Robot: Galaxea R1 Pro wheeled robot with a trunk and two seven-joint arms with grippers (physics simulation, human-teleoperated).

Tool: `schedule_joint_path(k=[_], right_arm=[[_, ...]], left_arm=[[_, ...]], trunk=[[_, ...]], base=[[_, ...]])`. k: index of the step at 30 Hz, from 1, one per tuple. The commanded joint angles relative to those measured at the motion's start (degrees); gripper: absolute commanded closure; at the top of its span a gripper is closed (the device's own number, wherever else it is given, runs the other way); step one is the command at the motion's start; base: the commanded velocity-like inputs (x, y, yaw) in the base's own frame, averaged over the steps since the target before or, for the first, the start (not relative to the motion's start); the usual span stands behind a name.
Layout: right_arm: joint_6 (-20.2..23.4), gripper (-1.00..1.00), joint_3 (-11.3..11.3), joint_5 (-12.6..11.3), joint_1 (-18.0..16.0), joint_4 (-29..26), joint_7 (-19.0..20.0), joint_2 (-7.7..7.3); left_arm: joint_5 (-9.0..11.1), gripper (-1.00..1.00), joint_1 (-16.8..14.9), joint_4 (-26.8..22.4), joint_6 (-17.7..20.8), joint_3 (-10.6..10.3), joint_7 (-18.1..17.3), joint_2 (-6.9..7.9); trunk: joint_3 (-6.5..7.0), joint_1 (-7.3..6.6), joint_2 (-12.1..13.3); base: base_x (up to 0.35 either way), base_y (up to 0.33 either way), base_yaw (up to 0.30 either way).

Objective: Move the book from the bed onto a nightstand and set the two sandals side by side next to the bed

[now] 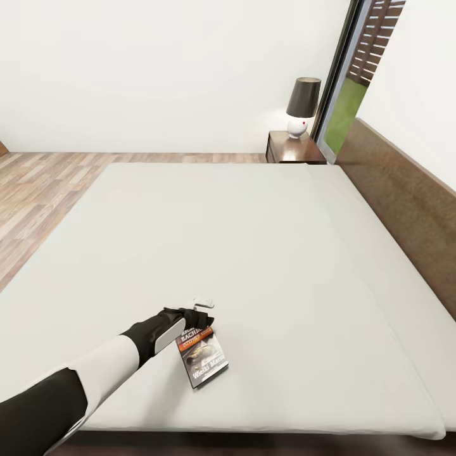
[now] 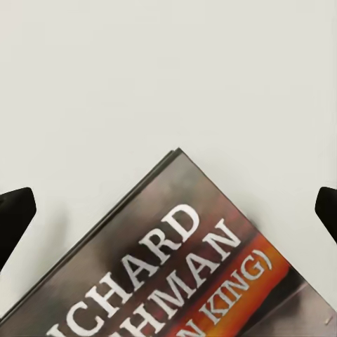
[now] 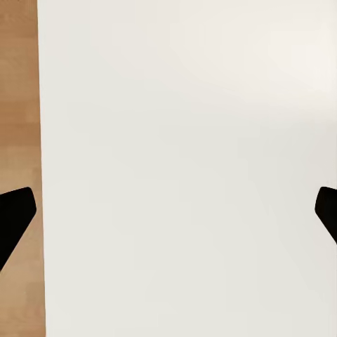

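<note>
Our left arm reaches out over the near part of the bed [image 1: 253, 240], and our left claw [image 1: 197, 316] hangs right above the far end of the book [image 1: 204, 358]. We see its fingers [image 2: 15, 214] spread wide in the wrist view, with the book's top edge and the white "Richard Bachman" lettering lying between them on the pale mattress. Nothing is gripped. Beyond the claw, past the far corner of the bed, the nightstand [image 1: 294, 151] stands beside the headboard [image 1: 405, 202] with a lamp [image 1: 301, 106] on it. Our right claw [image 3: 168, 210] is also spread wide, over the mattress edge with wooden floor [image 3: 20, 105] beside it.
</note>
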Motion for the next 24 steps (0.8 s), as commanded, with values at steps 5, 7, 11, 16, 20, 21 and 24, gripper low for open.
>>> schedule_joint_path(k=[5,7,11,16,20,21,24], right_arm=[[0.06,-1.0,-0.45,0.55,-0.03,0.08,-0.22,0.0],[0.06,-1.0,-0.44,0.55,-0.03,0.08,-0.2,0.02],[0.06,-1.0,-0.42,0.55,-0.03,0.08,-0.21,0.01],[0.12,-1.0,-0.4,0.55,-0.03,0.08,-0.2,0.01],[0.17,-1.0,-0.39,0.55,-0.03,0.08,-0.21,0.01],[0.18,-1.0,-0.39,0.54,-0.03,0.08,-0.21,0.01],[0.23,-1.0,-0.38,0.5,-0.03,0.08,-0.2,0.01]], left_arm=[[0.56,-1.0,-0.05,-0.11,0.12,-0.33,0.45,0.04],[0.56,-1.0,-0.05,-0.11,0.12,-0.33,0.45,0.02],[0.56,-1.0,-0.05,-0.12,0.12,-0.33,0.45,0.01],[0.56,-1.0,-0.05,-0.11,0.12,-0.33,0.45,0.0],[0.56,-1.0,-0.05,-0.11,0.12,-0.33,0.45,0.0],[0.56,-1.0,-0.05,-0.11,0.12,-0.33,0.45,0.0],[0.56,-1.0,-0.05,-0.11,0.12,-0.33,0.45,0.0]], trunk=[[-0.03,0.0,-0.02],[-0.03,0.0,-0.02],[-0.03,0.0,-0.02],[-0.04,0.0,-0.02],[-0.16,0.0,-0.02],[-0.21,0.0,-0.02],[-0.42,0.0,-0.02]], base=[[0.0,0.0,0.0],[0.0,0.0,0.0],[0.0,0.0,0.0],[0.0,0.0,0.0],[0.0,0.0,0.0],[0.0,0.0,0.0],[0.0,0.0,0.0]])
